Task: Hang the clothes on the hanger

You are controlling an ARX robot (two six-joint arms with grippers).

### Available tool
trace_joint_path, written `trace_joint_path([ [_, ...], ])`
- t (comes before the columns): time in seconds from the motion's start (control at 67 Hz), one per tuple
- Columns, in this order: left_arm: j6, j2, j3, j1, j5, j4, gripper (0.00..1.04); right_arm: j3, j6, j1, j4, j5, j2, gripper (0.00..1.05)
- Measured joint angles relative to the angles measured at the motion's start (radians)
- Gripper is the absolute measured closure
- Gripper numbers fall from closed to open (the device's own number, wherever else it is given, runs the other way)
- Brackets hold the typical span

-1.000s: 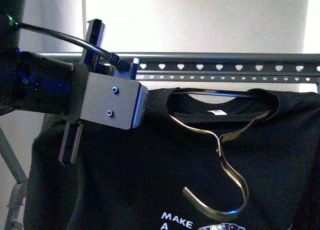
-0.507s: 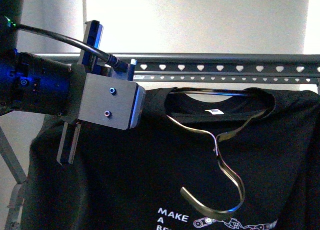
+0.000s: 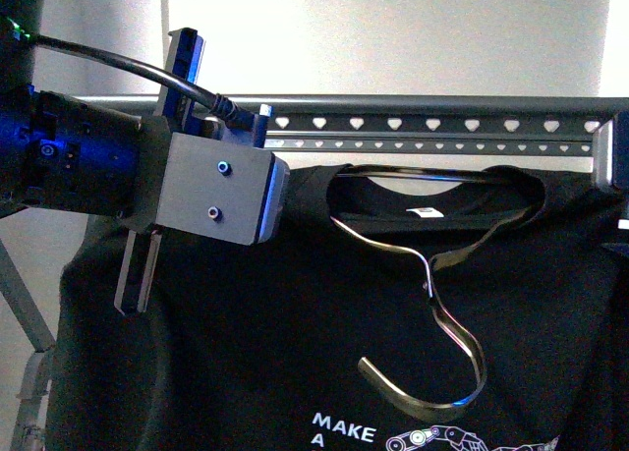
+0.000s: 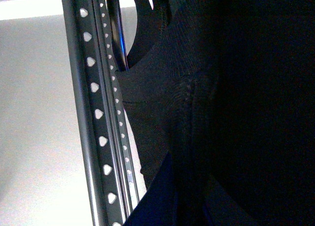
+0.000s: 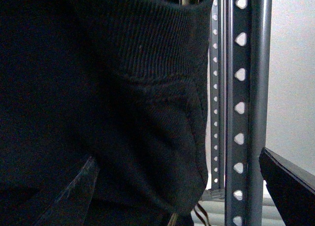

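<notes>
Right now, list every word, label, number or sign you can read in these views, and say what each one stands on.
"MAKE": white print low on the black short-sleeved T-shirt, front view.
"A": white print just under it, at the picture's bottom edge; anything below is cut off.
Unreadable: the small white neck label inside the collar, too small.
No writing on the dark-grey metal rack rail, only heart-shaped holes; none in either wrist view.

Free room only across the top of the frame, above the rack rails (image 3: 432, 127). The left arm's grey housing (image 3: 211, 191) blocks the rails at upper left. The black T-shirt (image 3: 246, 353) and dangling coat hanger (image 3: 430, 284) fill most of the view below, with a thin slot at the collar.
</notes>
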Motion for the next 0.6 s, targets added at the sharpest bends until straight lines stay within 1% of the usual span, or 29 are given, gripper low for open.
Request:
trace_joint_path([
  [0.09, 0.0, 0.0, 0.0, 0.0, 0.0, 0.0, 1.01, 0.029, 0.008, 0.017, 0.014, 0.027, 0.031, 0.07],
  [0.239, 0.0, 0.0, 0.0, 0.0, -0.001, 0.0, 1.01, 0.066, 0.016, 0.026, 0.026, 0.045, 0.073, 0.07],
  [0.269, 0.0, 0.0, 0.0, 0.0, -0.001, 0.0, 1.01, 0.072, 0.019, 0.026, 0.028, 0.048, 0.08, 0.09],
  [0.343, 0.0, 0.0, 0.0, 0.0, -0.001, 0.0, 1.01, 0.088, 0.025, 0.026, 0.034, 0.059, 0.099, 0.17],
  [0.358, 0.0, 0.0, 0.0, 0.0, -0.002, 0.0, 1.01, 0.095, 0.027, 0.026, 0.034, 0.065, 0.105, 0.2],
  [0.403, 0.0, 0.0, 0.0, 0.0, -0.002, 0.0, 1.01, 0.103, 0.03, 0.025, 0.031, 0.07, 0.113, 0.26],
  [0.433, 0.0, 0.0, 0.0, 0.0, -0.002, 0.0, 1.01, 0.111, 0.032, 0.023, 0.029, 0.071, 0.121, 0.33],
  [0.493, 0.0, 0.0, 0.0, 0.0, -0.003, 0.0, 1.01, 0.114, 0.034, 0.02, 0.03, 0.071, 0.125, 0.4],
  [0.507, 0.0, 0.0, 0.0, 0.0, -0.003, 0.0, 1.01, 0.114, 0.033, 0.019, 0.03, 0.068, 0.126, 0.43],
  [0.537, 0.0, 0.0, 0.0, 0.0, -0.003, 0.0, 1.01, 0.114, 0.03, 0.017, 0.032, 0.065, 0.127, 0.47],
  [0.567, 0.0, 0.0, 0.0, 0.0, -0.003, 0.0, 1.01, 0.114, 0.025, 0.013, 0.038, 0.057, 0.128, 0.54],
  [0.597, 0.0, 0.0, 0.0, 0.0, -0.003, 0.0, 1.01, 0.114, 0.024, 0.012, 0.042, 0.055, 0.128, 0.57],
])
